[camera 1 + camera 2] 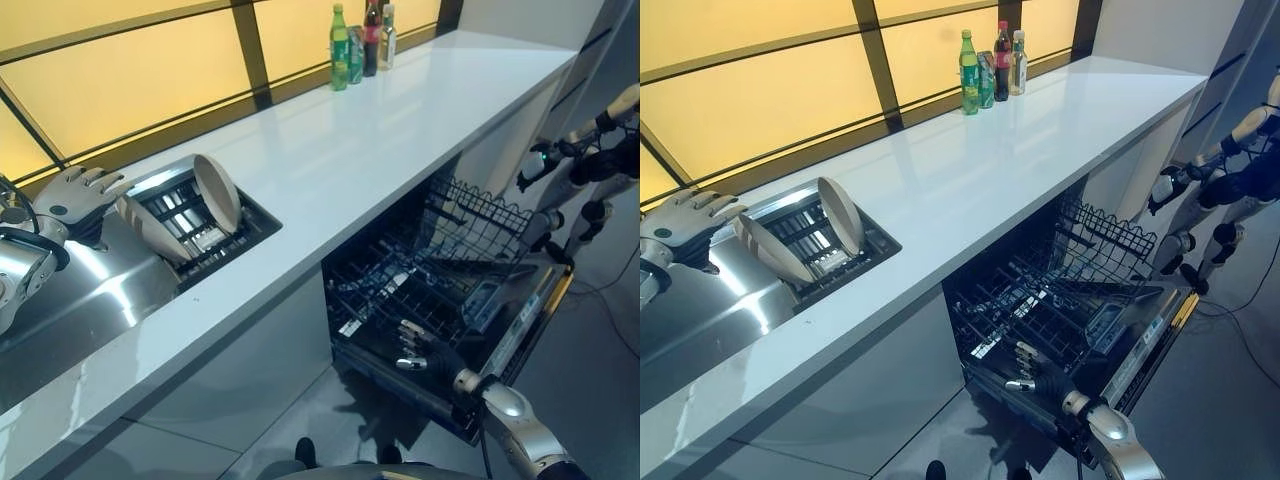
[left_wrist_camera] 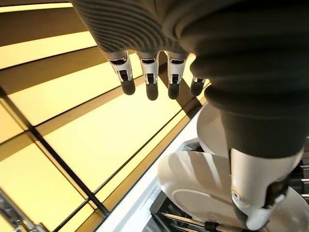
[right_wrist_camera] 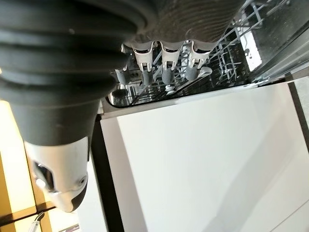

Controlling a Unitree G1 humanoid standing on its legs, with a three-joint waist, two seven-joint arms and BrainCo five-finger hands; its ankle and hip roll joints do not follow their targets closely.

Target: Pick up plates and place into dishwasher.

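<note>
Plates stand on edge in a dark rack (image 1: 215,240) sunk into the left end of the white table (image 1: 340,160): a large plate (image 1: 218,192) leans upright at the rack's far side, and a second plate (image 1: 150,228) tilts beside it, nearer the steel sink (image 1: 90,285). The two plates are close together, but whether they touch cannot be told. The left robot hand (image 1: 75,195) hovers just left of the second plate, above the sink's edge, with its fingers (image 2: 147,79) straight and spread and its thumb (image 2: 260,193) apart from them; it holds nothing, and the plates show just past the thumb in the left wrist view.

Below the table's front edge the dishwasher (image 1: 440,300) stands open, its lower wire rack (image 1: 400,290) pulled out over the lowered door (image 1: 520,320), with an upright wire basket (image 1: 480,220) at the back. The right robot hand (image 1: 420,350) sits at the near front edge of that rack, fingers (image 3: 166,67) relaxed and extended, empty. No plate is seen in the dishwasher rack.

At the far end of the table, against the yellow panelled wall (image 1: 120,70), stand a green bottle (image 1: 340,48), a can (image 1: 355,55), a dark bottle (image 1: 372,38) and a clear bottle (image 1: 388,36). Another humanoid robot (image 1: 590,150) stands to the right of the dishwasher.
</note>
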